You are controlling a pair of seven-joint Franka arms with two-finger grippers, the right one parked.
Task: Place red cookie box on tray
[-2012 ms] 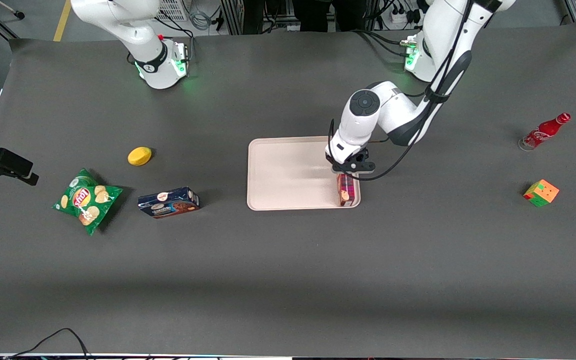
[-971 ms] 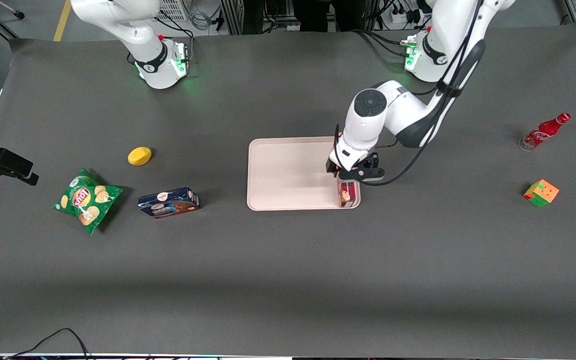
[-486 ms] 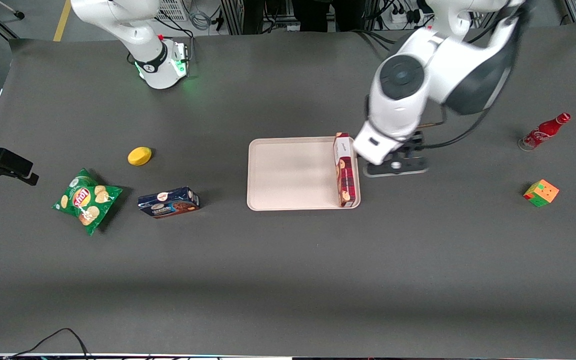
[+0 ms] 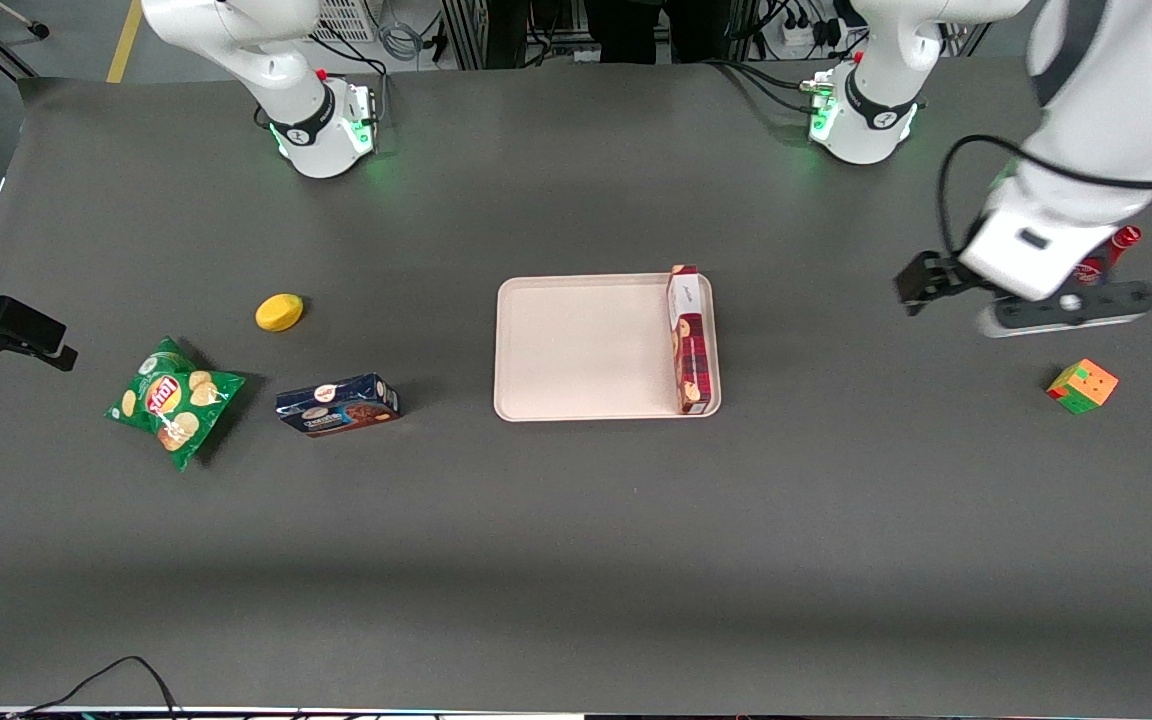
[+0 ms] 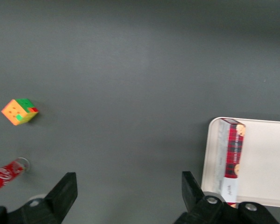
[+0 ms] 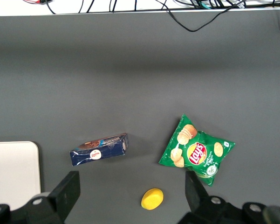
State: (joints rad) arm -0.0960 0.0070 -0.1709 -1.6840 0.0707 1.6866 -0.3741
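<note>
The red cookie box (image 4: 691, 340) (image 5: 233, 158) lies on the tray (image 4: 576, 345) (image 5: 265, 172), along the short rim that is toward the working arm's end. Nothing touches the box. My left gripper (image 4: 1011, 290) (image 5: 127, 182) hangs high over bare table well away from the tray, toward the working arm's end. It is close to nothing. Its fingers stand wide open with nothing between them.
A multicoloured cube (image 4: 1082, 386) (image 5: 19, 111) sits nearer the front camera than the gripper, and the arm partly covers the red bottle (image 5: 7, 173). Toward the parked arm's end lie a dark blue cookie box (image 4: 338, 404), a green chips bag (image 4: 173, 400) and a yellow object (image 4: 279, 312).
The gripper let go of the red cookie box, rose and swung away toward the working arm's end. The box stays lying on the tray.
</note>
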